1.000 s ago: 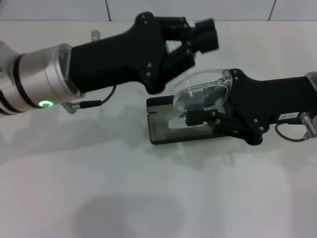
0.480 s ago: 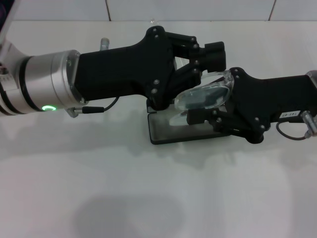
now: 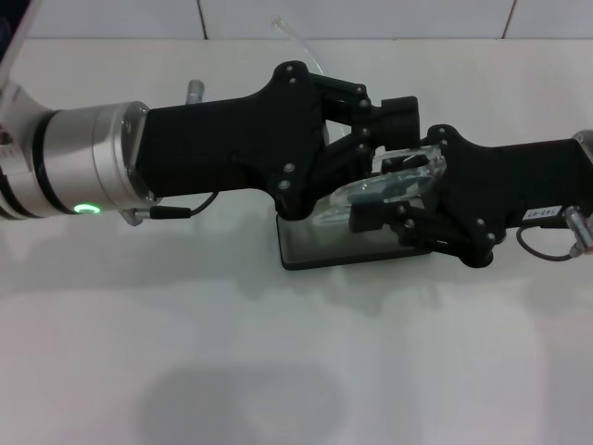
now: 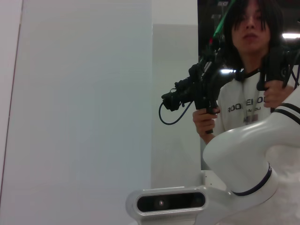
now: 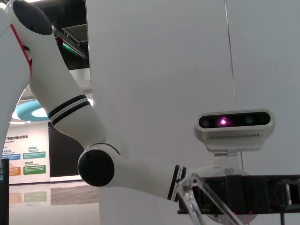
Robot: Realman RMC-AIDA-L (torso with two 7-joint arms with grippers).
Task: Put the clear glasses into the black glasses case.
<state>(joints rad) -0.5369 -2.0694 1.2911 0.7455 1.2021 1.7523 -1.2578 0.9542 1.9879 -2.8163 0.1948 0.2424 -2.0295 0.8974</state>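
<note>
The clear glasses (image 3: pixel 380 190) hang tilted high above the open black glasses case (image 3: pixel 310 248) in the head view. My right gripper (image 3: pixel 385 198) reaches in from the right and is shut on the lens. One clear arm (image 3: pixel 295 39) of the glasses sticks up beyond the left gripper. My left gripper (image 3: pixel 403 116) comes in from the left, looks shut, and sits against the top edge of the glasses. It hides the rear half of the case. A piece of the clear frame (image 5: pixel 194 197) shows in the right wrist view.
The case lies on a white table (image 3: pixel 278 352) with a tiled wall behind it. Both black gripper bodies crowd the space over the case. The left wrist view shows a person (image 4: pixel 248 93) with control handles and my right wrist camera (image 4: pixel 171 202).
My left gripper has moved down and right until it meets the glasses. The glasses have tipped flatter toward the case, and their clear arm has swung up into sight.
</note>
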